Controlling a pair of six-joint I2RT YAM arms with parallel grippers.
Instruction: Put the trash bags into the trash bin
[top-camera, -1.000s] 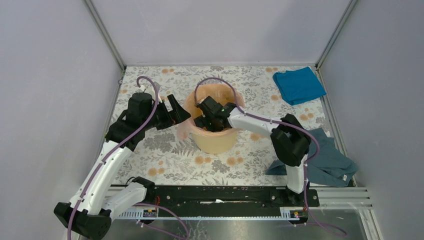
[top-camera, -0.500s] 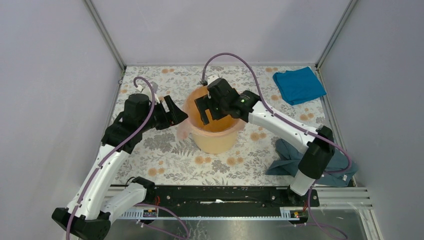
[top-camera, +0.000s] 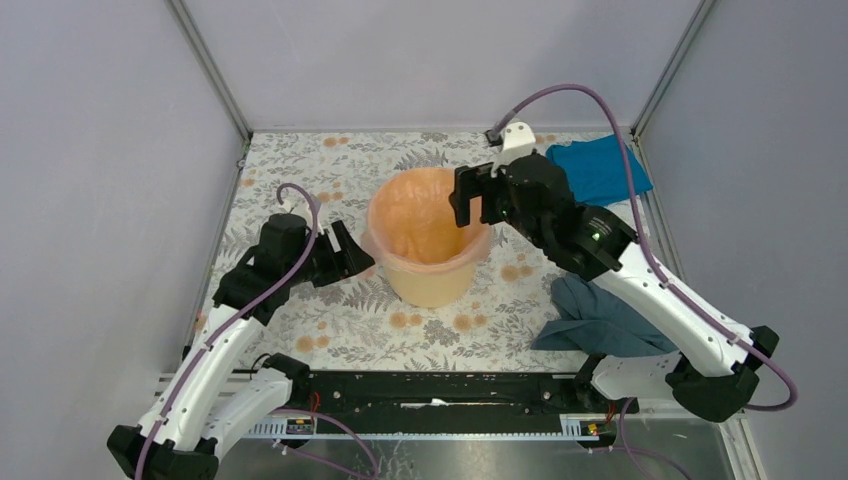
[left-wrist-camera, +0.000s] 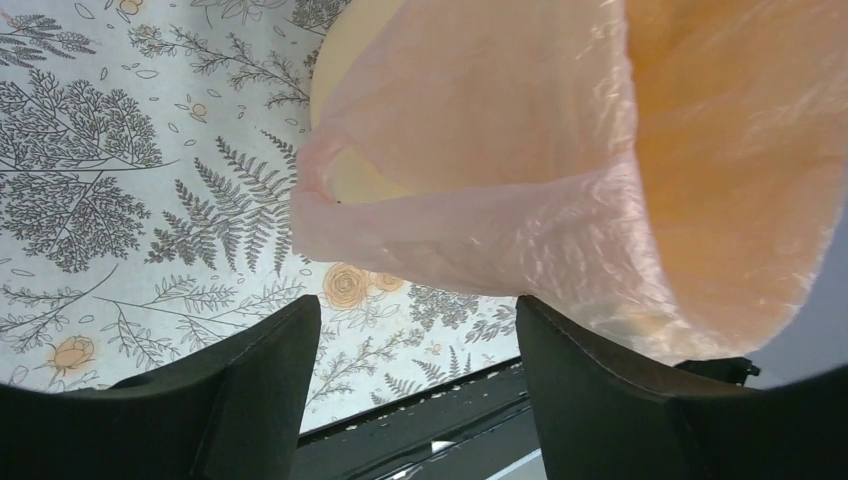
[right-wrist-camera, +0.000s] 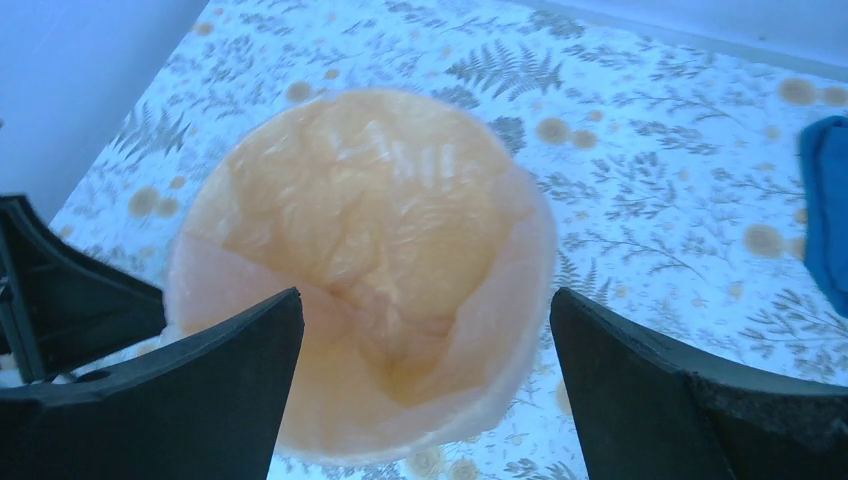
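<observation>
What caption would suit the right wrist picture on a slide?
Right arm's open fingers frame the yellow-orange trash bin, a crinkly pale-pink trash bag lining it, on a floral tablecloth.

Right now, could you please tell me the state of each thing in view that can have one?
Trash bag: opened out inside the bin, edge folded over the rim, flap hanging at left.
Trash bin: upright, lined by the bag.
Left end effector: open, empty, beside the flap.
Right end effector: open, empty, above the bin.
Blue cloth: flat, far right corner.
Grey-blue cloth: crumpled, near right.
</observation>
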